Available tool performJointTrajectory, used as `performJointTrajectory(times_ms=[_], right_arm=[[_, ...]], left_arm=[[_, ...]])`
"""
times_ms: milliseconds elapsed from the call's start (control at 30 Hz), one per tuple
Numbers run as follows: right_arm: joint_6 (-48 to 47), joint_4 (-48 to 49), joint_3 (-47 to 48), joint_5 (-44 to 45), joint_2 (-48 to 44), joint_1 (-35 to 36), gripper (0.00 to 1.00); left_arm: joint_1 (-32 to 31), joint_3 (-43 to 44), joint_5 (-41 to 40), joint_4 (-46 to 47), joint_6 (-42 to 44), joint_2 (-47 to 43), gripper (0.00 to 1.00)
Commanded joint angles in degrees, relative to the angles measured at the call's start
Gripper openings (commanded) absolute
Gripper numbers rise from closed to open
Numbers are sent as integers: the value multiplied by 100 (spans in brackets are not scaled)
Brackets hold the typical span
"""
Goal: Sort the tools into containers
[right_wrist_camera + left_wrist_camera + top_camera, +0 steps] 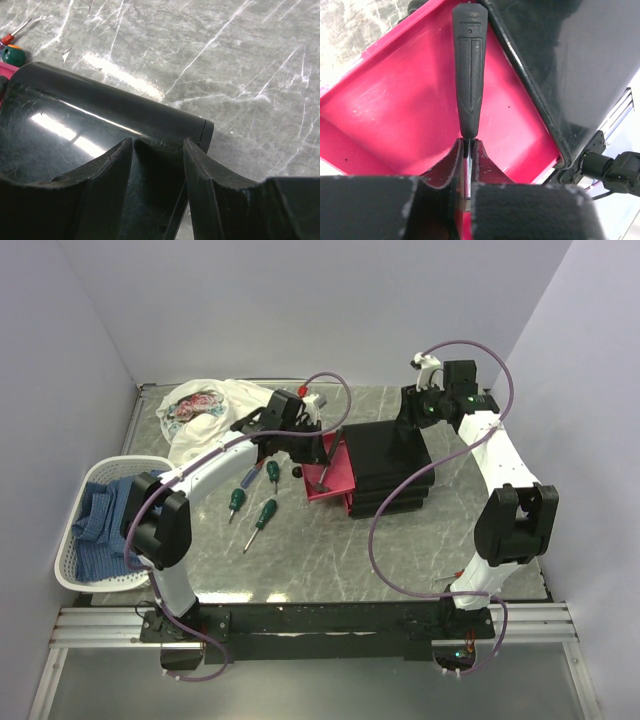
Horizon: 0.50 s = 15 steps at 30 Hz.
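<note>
My left gripper (468, 146) is shut on the metal shaft of the small hammer, whose black handle (470, 75) points away over the open pink-red drawer (395, 110). In the top view the left gripper (305, 443) is at that drawer (345, 480), with the hammer (322, 480) over it. The drawer sticks out of the black drawer unit (390, 465). My right gripper (157, 150) is open, its fingers down on the unit's black top (75, 130); it also shows in the top view (428, 408). Three green-handled screwdrivers (272, 472) (237, 499) (265, 512) lie on the table left of the drawer.
A white lattice basket (75, 560) with blue cloth stands at the left edge. A white patterned cloth (200, 410) lies at the back left. A slim red-handled screwdriver (9, 37) and a green handle (13, 55) show beyond the unit. A purple cable loops in front of the unit.
</note>
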Motion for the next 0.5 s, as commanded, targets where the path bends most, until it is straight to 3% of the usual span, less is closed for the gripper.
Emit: performJointTrajectory(times_ms=[0,67,100,133,300,467], right_arm=[[98,-482,129,36,252,-114,53],[98,-473,147,10,270,-123,53],[106,-473,147,10,279,-114,53],[115,-482,156,1,288,-123,53],[115,-465,156,1,288,-140,53],[106,-473,138,1,288,-140,53]], left_arm=[[-39,18,-31,-10,-179,46,10],[-39,27,-49,-45,-258,64,16],[-39,44,-22,-72,-250,99,31],[-39,62,-40,-81,-258,108,38],[-30,579,31,59,-100,231,61],[31,1413,13,200,76,354,66]])
